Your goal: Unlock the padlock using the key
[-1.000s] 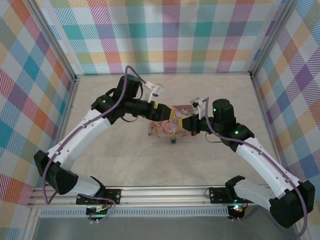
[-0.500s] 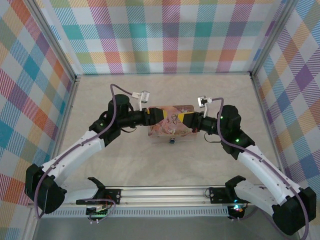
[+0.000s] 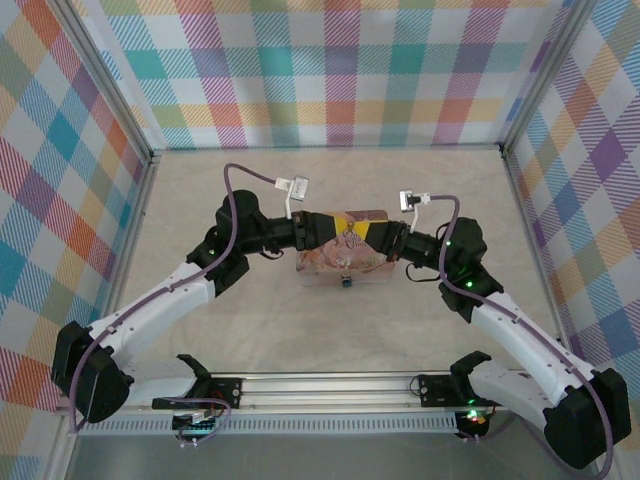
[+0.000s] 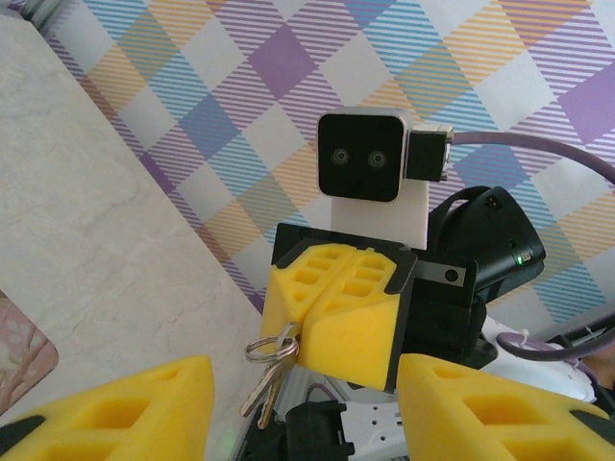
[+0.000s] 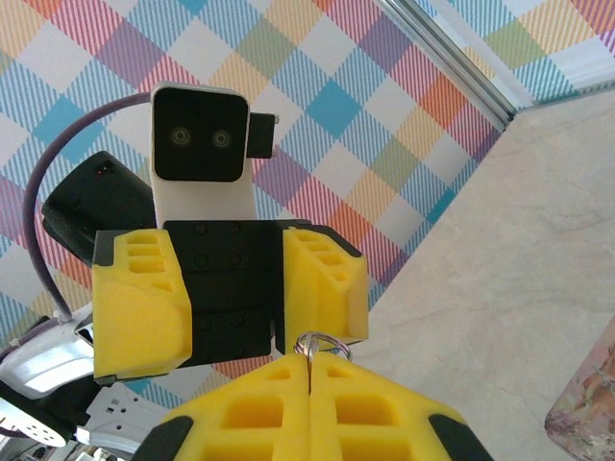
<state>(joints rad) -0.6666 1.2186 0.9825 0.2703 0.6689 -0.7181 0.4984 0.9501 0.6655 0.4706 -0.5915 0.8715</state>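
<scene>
Currently right gripper [image 4: 332,312] pressed closed on key ring [image 4: 270,346]. Slim metal key [image 4: 261,392] dangles from ring, long axis near vertical in left wrist view, tip down-left. Left gripper [image 5: 231,298] spread wide, holding nothing, facing right one over tin [image 3: 320,263]. Padlock [image 3: 345,281]: tiny speck on clasp at tin's near edge, orientation too small to tell.

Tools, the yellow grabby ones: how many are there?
2. The left tool is open, by the tin's left end in the top view. The right tool faces it from the right, shut on the key ring.
</scene>
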